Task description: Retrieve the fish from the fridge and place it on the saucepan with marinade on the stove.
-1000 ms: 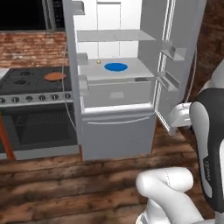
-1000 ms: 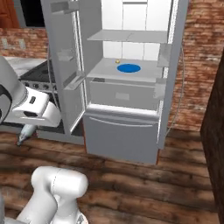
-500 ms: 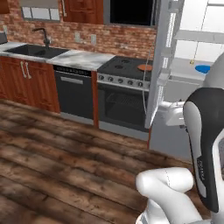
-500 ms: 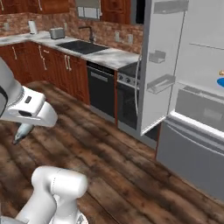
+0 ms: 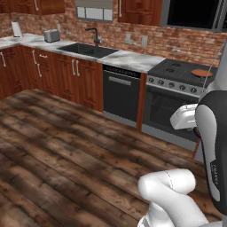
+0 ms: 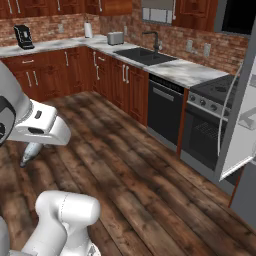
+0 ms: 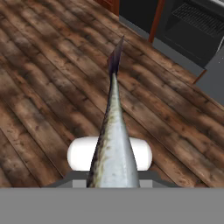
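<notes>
The fish [image 7: 113, 131], slim and grey-silver, runs up the hand view from between my jaws, with its dark tail pointing at the wooden floor. My gripper [image 6: 33, 146] is shut on the fish and hangs low at the left of the right base view, where the fish's tip [image 6: 28, 155] pokes out below the hand. The saucepan [image 5: 201, 72], with its flat reddish-brown marinade, sits on the stove [image 5: 177, 73] at the far right, well away from the gripper. The fridge's open grey door [image 6: 240, 125] stands beside the stove [image 6: 220, 92].
Red-brown cabinets under a marble counter run along the brick wall, with a sink [image 5: 84, 47], a toaster [image 5: 52, 35] and a coffee machine [image 6: 22, 36]. A black dishwasher [image 5: 122, 93] and the oven front [image 5: 166, 111] face a wide wooden floor [image 5: 66, 146].
The whole picture has swung from the open fridge to the counter run, so the base has turned or driven. The fridge now sits at the right edge. The fish stays in my grip.
</notes>
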Robot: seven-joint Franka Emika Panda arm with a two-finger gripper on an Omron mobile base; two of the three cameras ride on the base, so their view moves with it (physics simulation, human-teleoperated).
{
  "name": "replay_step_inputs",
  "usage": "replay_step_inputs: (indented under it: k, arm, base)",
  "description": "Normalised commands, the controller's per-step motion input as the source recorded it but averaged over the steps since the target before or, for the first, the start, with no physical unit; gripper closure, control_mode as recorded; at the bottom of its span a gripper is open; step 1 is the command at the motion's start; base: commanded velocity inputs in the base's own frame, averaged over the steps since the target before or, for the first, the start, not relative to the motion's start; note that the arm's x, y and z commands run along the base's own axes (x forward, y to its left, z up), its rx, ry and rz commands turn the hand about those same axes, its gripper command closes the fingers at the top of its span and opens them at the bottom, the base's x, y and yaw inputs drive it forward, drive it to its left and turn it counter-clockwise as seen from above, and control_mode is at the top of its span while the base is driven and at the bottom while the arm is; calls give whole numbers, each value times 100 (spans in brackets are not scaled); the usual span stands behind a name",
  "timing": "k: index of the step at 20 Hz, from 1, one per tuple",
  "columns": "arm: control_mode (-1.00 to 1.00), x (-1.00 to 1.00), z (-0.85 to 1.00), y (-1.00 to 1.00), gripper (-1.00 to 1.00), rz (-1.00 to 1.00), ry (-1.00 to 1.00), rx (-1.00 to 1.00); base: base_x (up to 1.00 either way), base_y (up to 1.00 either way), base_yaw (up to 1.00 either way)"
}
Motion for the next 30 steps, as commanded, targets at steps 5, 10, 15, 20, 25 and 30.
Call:
replay_step_inputs:
  k: [5, 10, 15, 20, 25, 30]
  arm:
    - [100, 0, 0, 0, 100, 0, 0, 0]
    - [100, 0, 0, 0, 100, 0, 0, 0]
    - [100, 0, 0, 0, 100, 0, 0, 0]
    - [100, 0, 0, 0, 100, 0, 0, 0]
    - [100, 0, 0, 0, 100, 0, 0, 0]
    - [100, 0, 0, 0, 100, 0, 0, 0]
  base:
    - [94, 48, -25]
    - [82, 20, -55]
    - [57, 25, -70]
    - [68, 51, -58]
    - [80, 82, -24]
    - [80, 49, -1]
